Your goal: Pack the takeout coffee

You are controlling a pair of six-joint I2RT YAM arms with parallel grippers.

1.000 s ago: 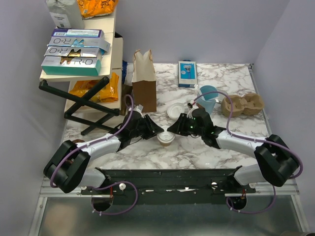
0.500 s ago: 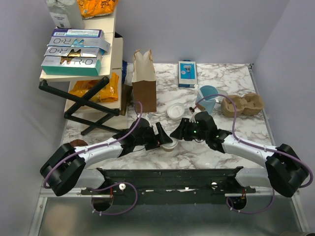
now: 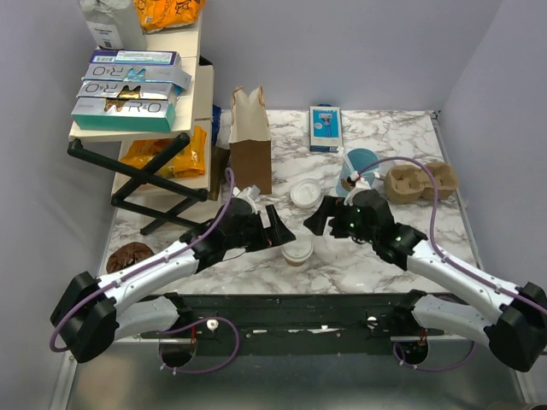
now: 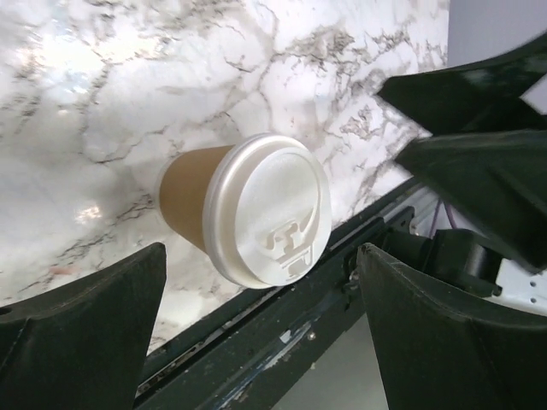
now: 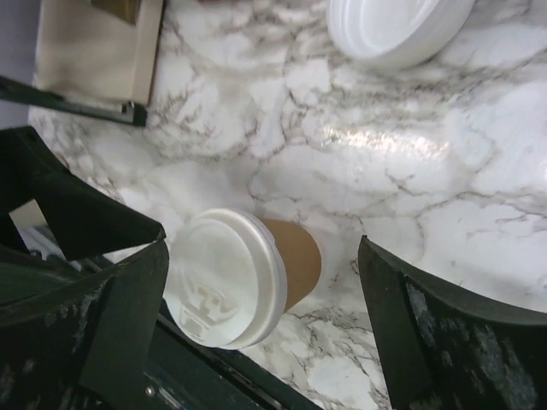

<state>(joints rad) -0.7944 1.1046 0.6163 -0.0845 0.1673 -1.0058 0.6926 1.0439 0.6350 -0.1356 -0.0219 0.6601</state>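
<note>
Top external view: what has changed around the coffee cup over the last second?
Both end effectors opened wide and let go of the takeout coffee. The left end effector and the right end effector drew back to either side, so the lidded cup now stands free on the table. The spare lid, paper bag, blue mug and carrier stayed put.

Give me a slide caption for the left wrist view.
Lidded takeout coffee stands on the marble table, clear of the left arm's open fingers.

Left gripper (image 3: 280,229) and right gripper (image 3: 318,219) have opened, letting go of the takeout coffee (image 3: 297,252).
</note>
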